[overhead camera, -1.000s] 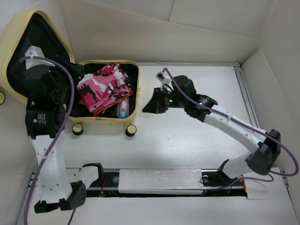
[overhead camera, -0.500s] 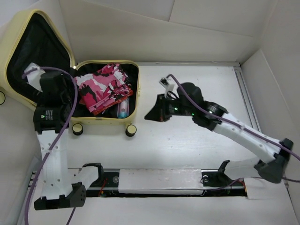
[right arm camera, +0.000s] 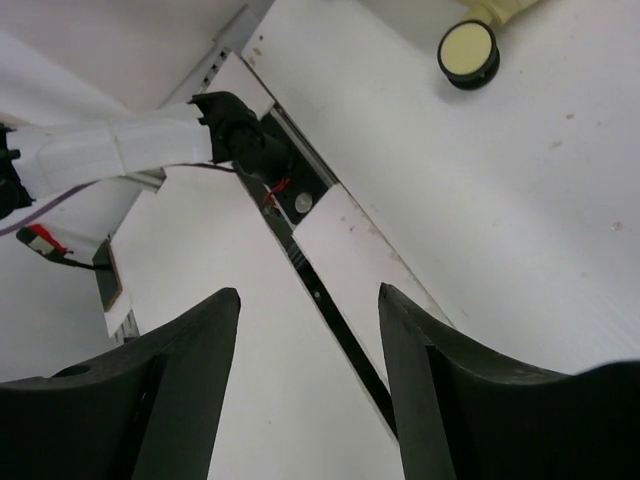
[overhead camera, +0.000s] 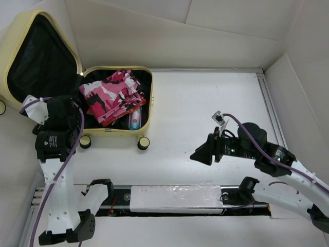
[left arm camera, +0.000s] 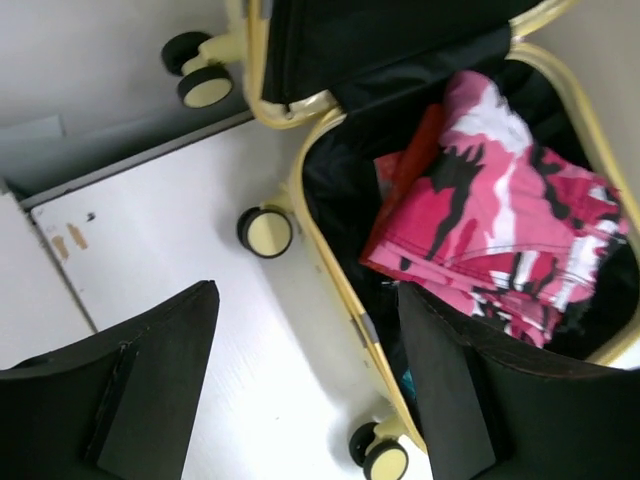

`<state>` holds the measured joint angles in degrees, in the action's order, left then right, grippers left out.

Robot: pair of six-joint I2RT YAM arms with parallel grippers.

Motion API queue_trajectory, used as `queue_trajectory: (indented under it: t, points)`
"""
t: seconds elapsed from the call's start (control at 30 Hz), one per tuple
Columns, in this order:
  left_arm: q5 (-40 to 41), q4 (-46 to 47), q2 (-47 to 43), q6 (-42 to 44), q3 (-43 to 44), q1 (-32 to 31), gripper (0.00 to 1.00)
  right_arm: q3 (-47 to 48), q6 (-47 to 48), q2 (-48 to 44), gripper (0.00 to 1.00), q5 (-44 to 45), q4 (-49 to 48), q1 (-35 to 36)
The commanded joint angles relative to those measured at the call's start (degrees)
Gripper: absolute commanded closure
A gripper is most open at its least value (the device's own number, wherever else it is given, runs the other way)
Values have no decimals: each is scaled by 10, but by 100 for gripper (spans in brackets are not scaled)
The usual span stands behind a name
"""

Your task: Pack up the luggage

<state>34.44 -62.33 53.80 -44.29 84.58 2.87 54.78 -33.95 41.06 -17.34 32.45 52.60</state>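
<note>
Luggage (overhead camera: 113, 132) is lying open on the table (overhead camera: 216, 98). Its lower half is sitting flat and its lid (overhead camera: 41, 56) is leaning back against the wall behind it, which is keeping the black-lined inside exposed for loading. Inside the lower half, a folded pink, white and black patterned garment (overhead camera: 113, 95) is filling most of the space. A small bottle (overhead camera: 134, 121) is lying at the garment's near edge, tucked against the luggage's front wall. Two wheels (overhead camera: 144, 143) are poking out from that front wall and touching the table.

The left gripper (left arm camera: 305, 300) is hovering just beside the luggage, at the near end of the hinge between lid and lower half, looking down over the rim. Its fingers (left arm camera: 170, 380) are standing wide apart and gripping nothing. That spot is probably leaving it ready to reach the lid or tidy the contents.

The right gripper (overhead camera: 200, 154) is hanging well apart from the luggage, on the side away from the lid, over bare table. Its fingers are spread wide too, with only table showing between them, so it is carrying nothing.

Packing is looking mostly done: the contents are sitting inside, both tools are free, and the lid is not yet shut. Closing is likely calling for one arm to swing the lid over, and any fold riding above the rim could be catching in the seam.
</note>
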Motion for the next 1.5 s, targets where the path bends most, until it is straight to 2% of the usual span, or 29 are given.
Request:
queue_trajectory:
  t: [0.0, 0.03, 0.1, 0.13, 0.2, 0.27, 0.37, 0.4, 0.43, 0.57, 0.63, 0.67, 0.7, 0.9, 1.13, 1.2, 1.3, 1.4, 1.47]
  points:
    - [25, -25, 48, -40, -35, 10, 34, 4, 23, -19, 36, -7, 9, 2]
    - [-9, -25, 48, -40, -8, 29, 38, 9, 39, -19, 36, -7, 16, 2]
    - [-5, -25, 36, -14, 16, 109, 34, 22, 55, -19, 36, -1, 36, 2]
    - [46, -25, 36, 17, 56, 109, 34, 22, 62, -19, 35, -1, 42, 2]
    - [70, -25, 50, 74, 88, 117, 34, 22, 68, -25, 35, 6, 42, 2]
    - [88, -25, 41, 58, 93, 117, 32, 22, 73, -30, 35, 0, 42, 2]
    - [68, -25, 119, 42, 88, 127, 34, 22, 91, -30, 33, 0, 36, 2]
    - [19, -25, 135, 53, 117, 156, 35, 22, 96, -30, 33, -6, 36, 2]
    - [-10, -25, 151, 59, 130, 226, 36, 22, 96, -30, 33, -6, 36, 2]
    - [30, -25, 204, 68, 182, 227, 36, 22, 114, -30, 32, -11, 41, 2]
    - [20, -25, 224, 68, 206, 234, 36, 22, 122, -25, 32, -18, 41, 2]
    - [6, -25, 241, 68, 214, 267, 37, 22, 129, -25, 32, -24, 41, 2]
    - [-8, -25, 248, 68, 224, 274, 37, 22, 129, -19, 32, -24, 41, 2]
    - [5, -25, 306, 82, 325, 255, 39, 33, 134, 3, 32, -38, 41, 9]
    - [20, -25, 337, 82, 345, 245, 41, 33, 139, 30, 32, -32, 35, 15]
    - [29, -25, 337, 82, 345, 245, 49, 38, 139, 35, 32, -32, 35, 15]
    - [34, -25, 330, 69, 329, 252, 52, 38, 139, 35, 32, -19, 35, 15]
    - [34, -25, 340, 69, 324, 265, 52, 38, 139, 40, 32, -19, 35, 15]
    - [34, -25, 351, 69, 346, 265, 48, 38, 139, 40, 32, -13, 35, 15]
